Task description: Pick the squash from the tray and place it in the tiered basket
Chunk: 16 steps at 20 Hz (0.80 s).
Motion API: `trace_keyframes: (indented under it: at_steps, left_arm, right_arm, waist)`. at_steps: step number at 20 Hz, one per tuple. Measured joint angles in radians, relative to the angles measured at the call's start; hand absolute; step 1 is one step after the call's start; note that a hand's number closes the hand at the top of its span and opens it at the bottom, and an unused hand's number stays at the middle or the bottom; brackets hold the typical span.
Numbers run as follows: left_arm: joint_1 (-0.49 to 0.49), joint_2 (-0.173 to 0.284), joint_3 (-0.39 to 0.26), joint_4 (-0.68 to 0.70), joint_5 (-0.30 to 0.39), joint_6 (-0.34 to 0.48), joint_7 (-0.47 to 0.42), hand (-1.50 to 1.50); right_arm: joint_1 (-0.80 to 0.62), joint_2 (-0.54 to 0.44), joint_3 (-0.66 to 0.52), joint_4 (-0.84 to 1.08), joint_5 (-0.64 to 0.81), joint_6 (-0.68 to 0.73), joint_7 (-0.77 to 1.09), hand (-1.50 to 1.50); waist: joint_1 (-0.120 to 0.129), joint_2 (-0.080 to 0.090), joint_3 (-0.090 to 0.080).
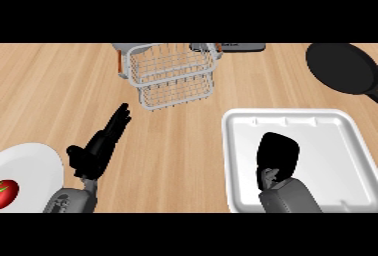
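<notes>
The pale wooden bench [184,150] ran across the whole view and carried everything else. On its right side lay the white rectangular tray [347,145] with its raised rim, the widest thing on the bench. Over the tray's middle hung the right hand [278,156], its black back turned upward and its grey forearm coming in from the lower edge; whether its fingers were spread or curled round anything could not be told, for the hand hid whatever lay under it. The squash itself did not show, so its place could not be made out. At the far middle stood the silver wire tiered basket [173,75], two wire bins one above the other, well apart from the tray. In the far right corner sat a black round pan [341,67]. At the lower left edge lay a white round plate [29,172] with a red tomato [6,192] on it. Just beside the plate the left hand [100,145] rested, fingers straight and pressed together, pointing toward the basket and holding nothing.
</notes>
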Motion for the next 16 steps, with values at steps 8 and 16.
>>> trace_keyframes:
  at_steps: [8,16]
  left_arm:
    - [0.021,-0.016,0.019,-0.015,-0.025,-0.017,-0.002,0.0]
    - [0.001,-0.02,0.023,-0.005,-0.03,-0.028,-0.01,0.0]
  right_arm:
    - [0.024,0.024,0.004,0.014,0.094,-0.064,-0.059,1.5]
    - [-0.12,-0.186,-0.143,0.061,-0.11,-0.101,-0.517,1.5]
  waist:
    - [0.0,-0.002,-0.003]
    - [0.018,0.011,0.004]
